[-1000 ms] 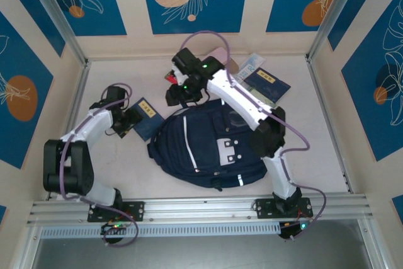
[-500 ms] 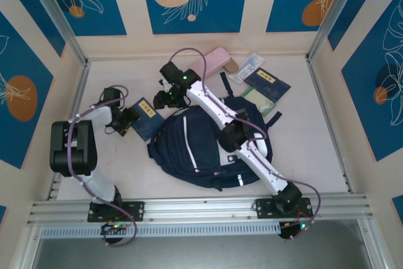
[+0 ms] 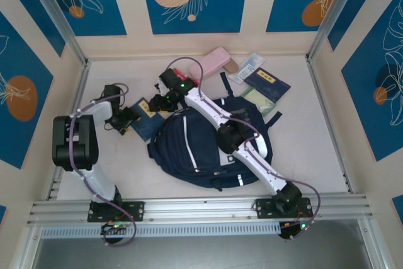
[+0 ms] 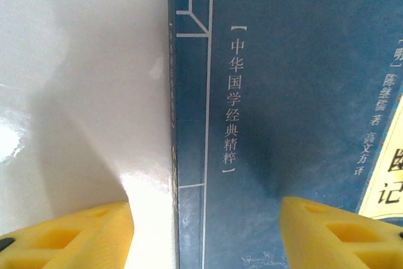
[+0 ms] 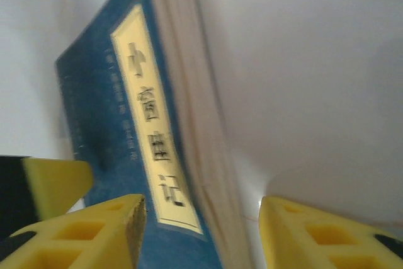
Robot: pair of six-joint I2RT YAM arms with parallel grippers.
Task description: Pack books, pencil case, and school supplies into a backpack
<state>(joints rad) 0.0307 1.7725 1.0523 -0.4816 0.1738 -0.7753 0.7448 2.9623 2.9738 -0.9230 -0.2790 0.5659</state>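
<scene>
Open jaws on a navy book (image 3: 146,124), glossy white tabletop (image 3: 302,137)
The left gripper (image 3: 126,118) and right gripper (image 3: 157,101) each straddle an edge of the book with fingers apart, not clamped. The book lies just beside the backpack (image 3: 201,149), toward the tabletop's left edge. The pink pencil case (image 3: 211,61) sits near the far edge. Cream walls (image 3: 129,4) with blue leaf-print panels surround the tabletop.

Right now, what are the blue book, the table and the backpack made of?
The blue book: paper, with a matte printed cover; stacked page edges show in the right wrist view. The table: something hard and glossy white, since it mirrors light. The backpack: probably woven fabric, soft and rumpled.
</scene>
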